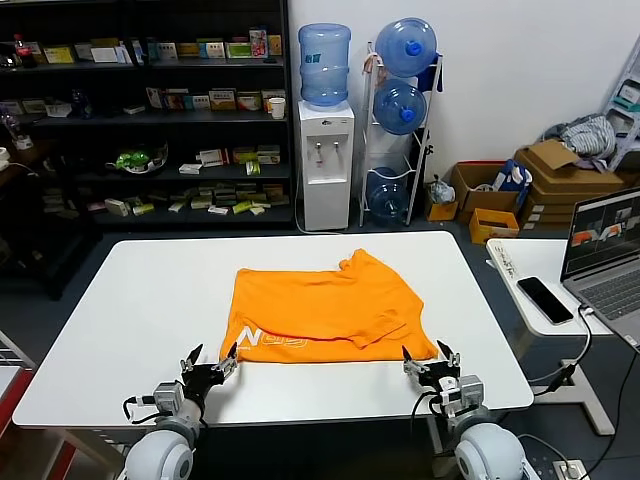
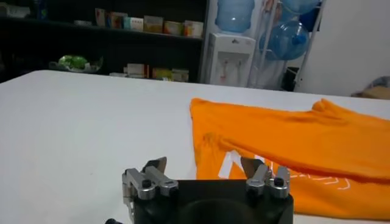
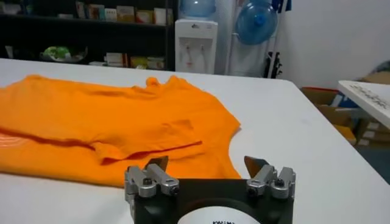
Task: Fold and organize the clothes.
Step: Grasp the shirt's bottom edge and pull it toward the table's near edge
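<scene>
The orange T-shirt (image 1: 325,310) lies partly folded in the middle of the white table (image 1: 120,320), white lettering along its near left edge and a sleeve folded over on the right. It also shows in the left wrist view (image 2: 304,152) and the right wrist view (image 3: 103,122). My left gripper (image 1: 210,360) is open and empty, low at the table's near edge, just short of the shirt's near left corner. My right gripper (image 1: 430,357) is open and empty, just short of the near right corner. The open jaws show in the left wrist view (image 2: 204,165) and the right wrist view (image 3: 207,163).
A side table at the right holds a phone (image 1: 545,299) and a laptop. Shelves (image 1: 150,110), a water dispenser (image 1: 326,150) and cardboard boxes (image 1: 560,185) stand beyond the table.
</scene>
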### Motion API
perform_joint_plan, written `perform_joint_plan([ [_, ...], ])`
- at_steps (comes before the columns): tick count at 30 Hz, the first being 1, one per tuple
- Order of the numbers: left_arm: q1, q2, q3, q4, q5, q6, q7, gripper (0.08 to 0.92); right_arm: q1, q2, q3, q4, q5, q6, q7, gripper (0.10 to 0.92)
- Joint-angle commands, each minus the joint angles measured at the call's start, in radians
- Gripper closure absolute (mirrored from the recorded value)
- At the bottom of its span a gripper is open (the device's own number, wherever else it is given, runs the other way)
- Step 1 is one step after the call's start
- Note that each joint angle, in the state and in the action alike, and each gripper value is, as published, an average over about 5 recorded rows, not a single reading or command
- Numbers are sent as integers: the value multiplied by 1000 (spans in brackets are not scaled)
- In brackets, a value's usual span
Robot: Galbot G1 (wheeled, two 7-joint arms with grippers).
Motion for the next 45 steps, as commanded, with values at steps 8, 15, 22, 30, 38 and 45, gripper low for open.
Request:
perform_joint_plan([
  [8,-28,-20,3,66,-8,4,6,198,52,20,2,-89,33,-10,-13,285],
  [15,-7,-16,17,34,-40,33,-17,380,25,10,-4,-65,43,-3,-10,484],
  [22,-2,-18,23,33,-42,24,-17,579,4,4,-2,-46,42,8,2,684],
  [30,58,7,14,-94,-76,45,-76,822,-70,-28,8,32,68,15,33,891],
  [38,334,83,-43,-323,-128,83,-132,909,-311,-81,57,229,80,24,58,901],
  [45,478,90,-65,-380,-106,89,-148,909,-464,-106,91,324,38,7,89,893],
])
